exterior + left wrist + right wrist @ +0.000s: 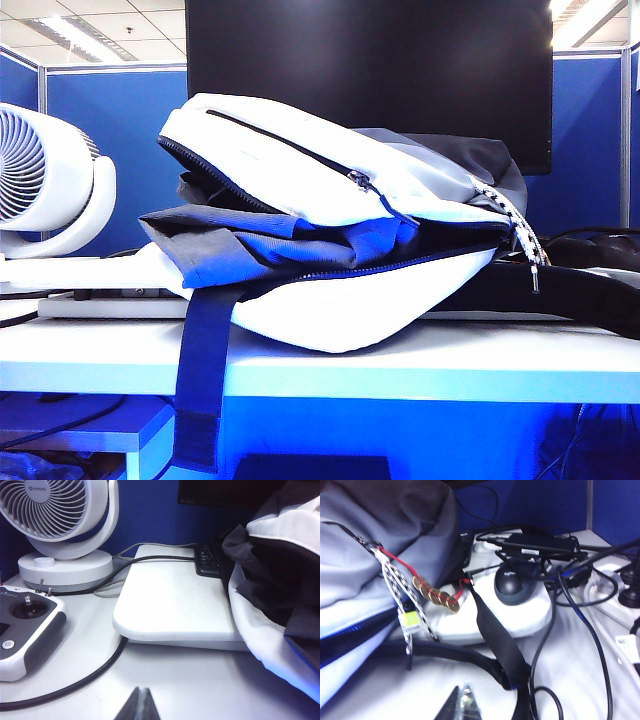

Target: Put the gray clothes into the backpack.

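Observation:
The white backpack lies on its side on the table with its blue zipper open. The gray clothes fill the opening, and a folded end sticks out at the left. A dark blue strap hangs over the table edge. Neither gripper shows in the exterior view. In the left wrist view my left gripper is shut and empty, low over the table, apart from the backpack and the dark clothes. My right gripper is shut and empty near the backpack's gray top and speckled cords.
A white fan stands at the left, with a handheld controller, a white board and a black cable near it. On the right lie a black strap, a dark round device and tangled cables. A monitor stands behind.

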Controlling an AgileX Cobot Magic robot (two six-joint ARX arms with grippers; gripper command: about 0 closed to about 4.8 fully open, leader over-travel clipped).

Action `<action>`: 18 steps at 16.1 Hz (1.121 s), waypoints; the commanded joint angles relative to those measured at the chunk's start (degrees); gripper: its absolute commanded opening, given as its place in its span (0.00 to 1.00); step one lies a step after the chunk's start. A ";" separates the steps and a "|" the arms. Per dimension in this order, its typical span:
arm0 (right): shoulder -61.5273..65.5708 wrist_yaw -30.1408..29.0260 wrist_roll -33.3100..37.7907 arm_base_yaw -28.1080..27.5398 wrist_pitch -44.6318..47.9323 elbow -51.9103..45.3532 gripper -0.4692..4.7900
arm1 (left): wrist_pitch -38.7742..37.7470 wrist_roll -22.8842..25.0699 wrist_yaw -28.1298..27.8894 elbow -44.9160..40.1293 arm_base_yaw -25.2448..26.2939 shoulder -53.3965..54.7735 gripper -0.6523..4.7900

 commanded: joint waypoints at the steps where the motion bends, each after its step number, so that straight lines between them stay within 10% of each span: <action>1: -0.09 -0.37 0.24 0.07 2.82 -0.46 0.09 | 0.57 0.20 0.24 0.02 0.04 -0.13 0.11; 18: -0.09 -0.09 -8.59 0.02 3.58 -0.46 0.09 | 0.57 0.20 0.24 0.02 0.04 -0.13 0.11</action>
